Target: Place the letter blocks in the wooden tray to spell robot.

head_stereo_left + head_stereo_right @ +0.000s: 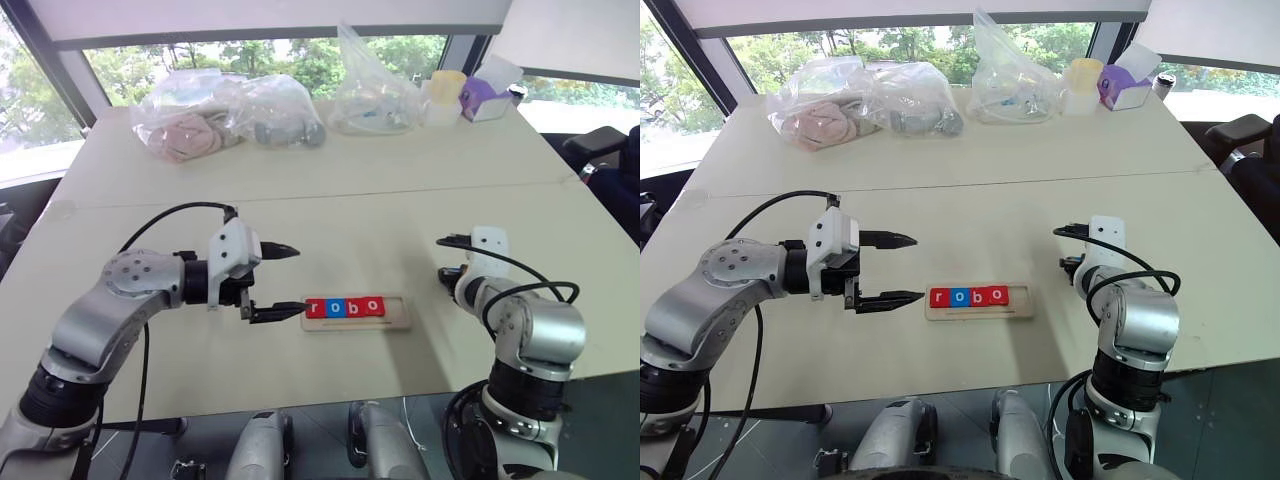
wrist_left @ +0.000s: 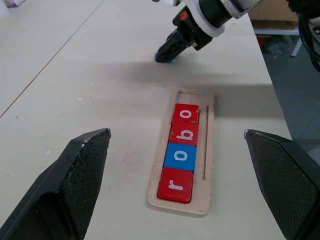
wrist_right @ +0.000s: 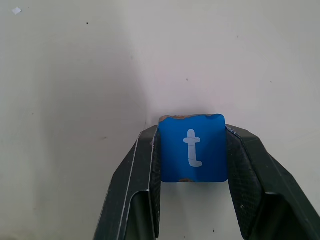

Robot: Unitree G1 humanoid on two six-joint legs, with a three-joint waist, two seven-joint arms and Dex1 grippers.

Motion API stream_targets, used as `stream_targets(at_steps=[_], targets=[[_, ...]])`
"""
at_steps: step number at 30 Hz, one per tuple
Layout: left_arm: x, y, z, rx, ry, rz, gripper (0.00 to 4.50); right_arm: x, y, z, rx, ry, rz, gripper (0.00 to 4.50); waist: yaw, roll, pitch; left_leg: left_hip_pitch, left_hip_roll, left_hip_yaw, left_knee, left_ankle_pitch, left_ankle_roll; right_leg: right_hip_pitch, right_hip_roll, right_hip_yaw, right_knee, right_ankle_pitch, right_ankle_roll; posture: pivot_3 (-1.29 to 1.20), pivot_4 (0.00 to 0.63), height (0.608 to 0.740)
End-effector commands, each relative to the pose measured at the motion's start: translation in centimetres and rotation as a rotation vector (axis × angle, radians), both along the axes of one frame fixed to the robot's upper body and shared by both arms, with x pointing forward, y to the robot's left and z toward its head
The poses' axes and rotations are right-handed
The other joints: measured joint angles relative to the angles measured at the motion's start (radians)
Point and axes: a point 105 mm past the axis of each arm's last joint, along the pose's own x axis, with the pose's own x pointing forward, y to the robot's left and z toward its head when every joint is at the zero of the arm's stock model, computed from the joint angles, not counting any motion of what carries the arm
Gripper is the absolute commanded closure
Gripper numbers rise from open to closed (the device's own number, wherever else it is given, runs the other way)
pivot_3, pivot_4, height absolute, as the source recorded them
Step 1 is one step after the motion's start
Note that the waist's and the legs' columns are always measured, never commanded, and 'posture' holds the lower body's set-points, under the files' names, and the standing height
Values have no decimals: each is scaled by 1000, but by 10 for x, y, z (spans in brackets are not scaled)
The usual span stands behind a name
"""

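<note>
Right tool (image 3: 192,150) clamped on the small blue square letter block marked t (image 3: 192,147), down at the pale counter (image 1: 350,215), well to the right of the long light-wood tray (image 1: 394,322). Left tool (image 1: 890,268) spread wide, holding nothing, just beside the tray's left end. In the tray, four square blocks side by side: red r (image 2: 175,185), blue o (image 2: 180,156), red b (image 2: 184,133), red o (image 2: 186,113); rightmost slot bare.

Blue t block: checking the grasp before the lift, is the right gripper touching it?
Touching. The right wrist view shows the right gripper with both fingers pressed against the blue t block's sides.
</note>
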Motion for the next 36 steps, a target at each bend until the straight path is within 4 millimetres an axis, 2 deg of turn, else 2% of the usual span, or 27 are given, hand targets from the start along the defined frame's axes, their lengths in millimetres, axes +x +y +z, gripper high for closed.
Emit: stream_targets(at_steps=[1, 8, 18, 20, 21, 24, 25, 30, 36], targets=[[-2, -2, 5, 1, -34, -10, 0, -13, 10, -4, 25, 21, 69, 3320, 0, 0, 0, 0, 0, 0, 0, 0, 0, 0, 0, 0, 0, 0, 0, 0, 150, 740], [-3, -1, 4, 1, -29, -11, 0, -41, 24, -5, 31, -17, 195, 3320, 1, 0, 0, -1, 0, -1, -2, 0, 0, 0, 0, -1, -1, -1, 1, 0, 150, 740], [-3, -2, 2, 2, -27, -18, 0, -58, 35, -15, 43, 2, 216, 3320, -1, 0, 0, -1, 1, -1, -2, 0, 0, -1, 0, -1, -2, -3, 4, 0, 150, 740], [-3, -2, 2, 2, -27, -18, 0, -57, 33, -15, 39, 4, 209, 2218, -1, 0, 0, -1, 1, -1, -2, 0, 0, -1, 0, -1, -2, -3, 4, 0, 150, 740], [-3, -2, 2, 3, -26, -18, 0, -57, 33, -15, 37, 5, 210, 1858, -1, 0, 0, -1, 1, -1, -2, 0, 0, -1, 0, -1, -2, -3, 4, 0, 150, 740], [-4, -2, 2, 1, -26, -20, 0, -54, 31, -7, 16, -10, 266, 303, -1, 0, 0, -1, 1, -1, -2, 0, 0, -1, 0, -1, -3, -3, 4, 0, 150, 740], [-3, -2, 2, 1, -26, -19, 0, -52, 31, -1, -7, -14, 319, 11, 0, 0, 0, -1, 1, -1, -2, 0, 0, -1, -1, -1, -3, -3, 4, 0, 150, 740], [-3, -2, 2, 2, -27, -17, 0, -56, 25, 26, -132, 34, 648, 11, 3, 1, 1, -5, 0, 0, 0, 0, 0, -3, -2, -1, -5, -3, 4, 0, 150, 740], [-2, -3, 4, 0, -35, -17, 0, -57, 9, 32, -264, 5, 1022, 11, 9, 0, 1, -8, -1, -1, -2, -1, 1, -5, 0, -2, -4, -4, 5, 0, 150, 740]])
